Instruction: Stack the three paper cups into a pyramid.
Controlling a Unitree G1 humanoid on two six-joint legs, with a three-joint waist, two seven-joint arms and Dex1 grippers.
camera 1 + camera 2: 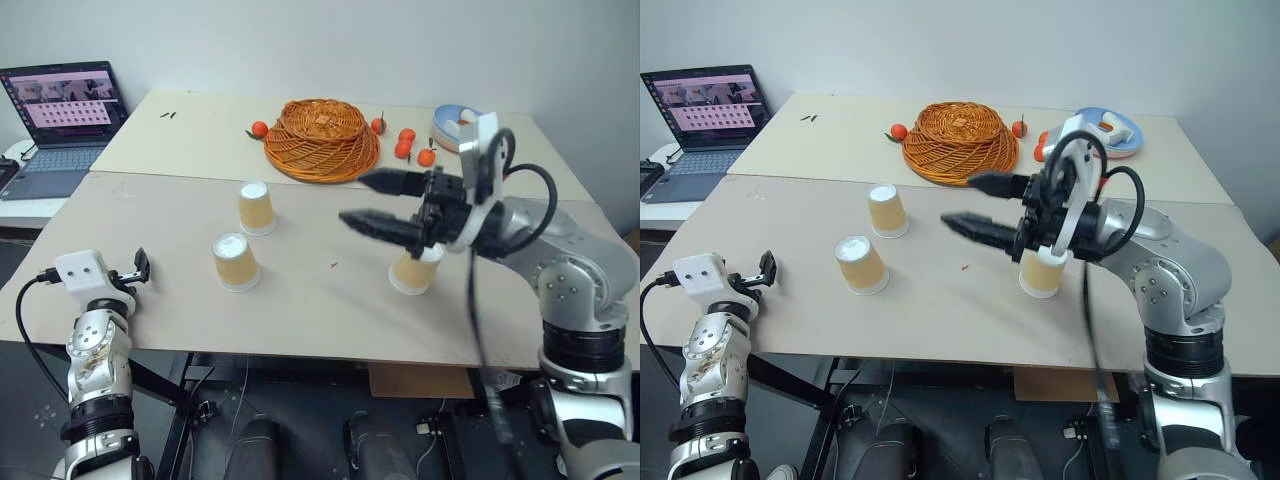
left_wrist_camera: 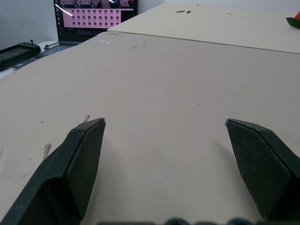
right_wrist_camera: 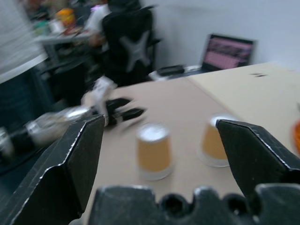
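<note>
Here we see three tan paper cups, each tapered and standing upside down with its white base uppermost and its white rim on the pale surface [image 1: 330, 300]; the far cup [image 1: 256, 207] sits nearest the overturned wicker basket [image 1: 322, 138], the near cup [image 1: 235, 262] stands just in front of it and a little to the robot's left, and the two are close but apart; the third cup [image 1: 415, 270] stands well apart on the robot's right, partly hidden behind the right arm.

We find the right gripper [image 1: 372, 200] held level above the surface, between the third cup and the other two, its two black fingers spread wide and holding nothing; in the right wrist view the two left-hand cups show between those fingers, one nearer [image 3: 153, 151] and one further off [image 3: 214, 146].

The left gripper [image 2: 164, 129] hovers at the near left edge of the surface, well away from all three cups; its fingers [image 2: 82, 154] are likewise spread wide with only bare surface between them.

Beside the basket lie several small oranges [image 1: 405, 147] and a blue-and-white dish [image 1: 455, 125]; an open laptop [image 1: 62, 125] stands at the far left, its screen lit pink.
</note>
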